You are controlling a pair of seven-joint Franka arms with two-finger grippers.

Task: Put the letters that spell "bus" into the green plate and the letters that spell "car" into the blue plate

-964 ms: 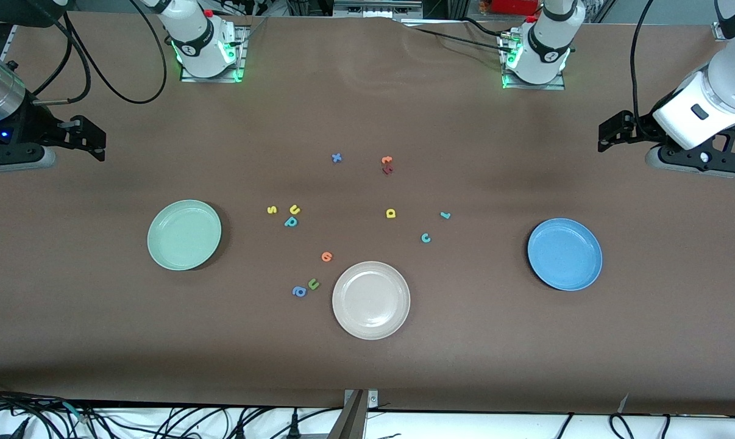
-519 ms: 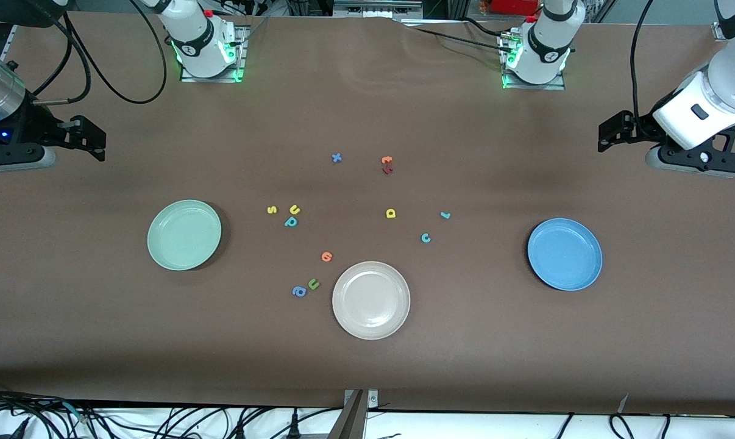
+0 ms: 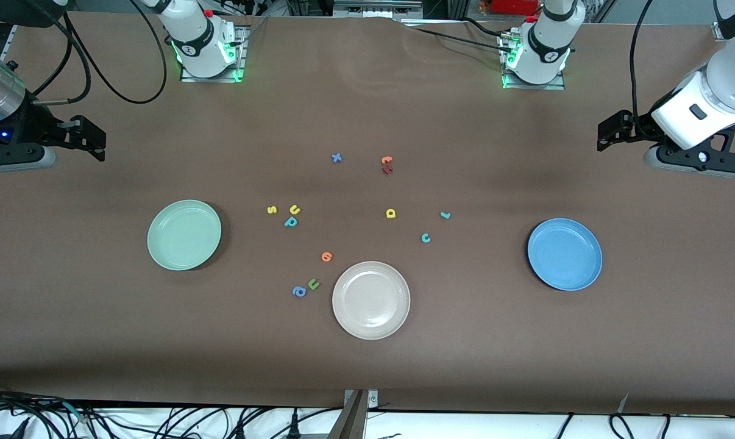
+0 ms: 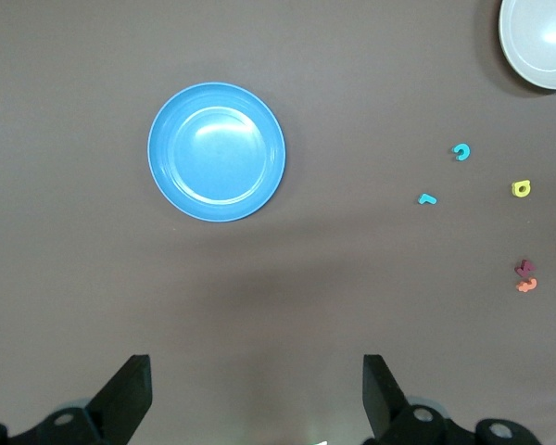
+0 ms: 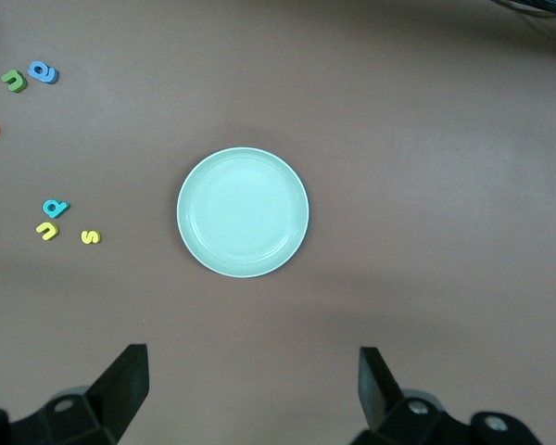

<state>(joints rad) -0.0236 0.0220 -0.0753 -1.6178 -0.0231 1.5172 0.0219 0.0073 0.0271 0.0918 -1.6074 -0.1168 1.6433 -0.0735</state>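
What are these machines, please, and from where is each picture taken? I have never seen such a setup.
These are two robot arms at a brown table. One picture looks down from a high camera facing them; the other two come from cameras on the arms' wrists. The left gripper and the right gripper wait open at the table's ends, holding nothing. On the table lie a green plate, a blue plate, a beige plate and small foam letters, such as a yellow "s" and a teal "c".

Green plate (image 3: 184, 235) and blue plate (image 3: 564, 254) sit empty toward opposite table ends; yellow s (image 3: 272, 210), u (image 3: 294, 209) and what looks like a teal b (image 3: 291, 222) cluster between them.
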